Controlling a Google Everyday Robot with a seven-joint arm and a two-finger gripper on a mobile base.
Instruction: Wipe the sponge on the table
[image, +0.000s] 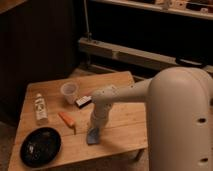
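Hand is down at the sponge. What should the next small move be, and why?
Probably slide the sponge toward the right of the view, pressed to the table. The hand is down on it near the table's front edge, and the orange tool lies close on the other side, so the bare wood is mostly rightward.

Table (127, 117) holds sponge (92, 138) under end effector (95, 128), cup (69, 92), plate (40, 146).
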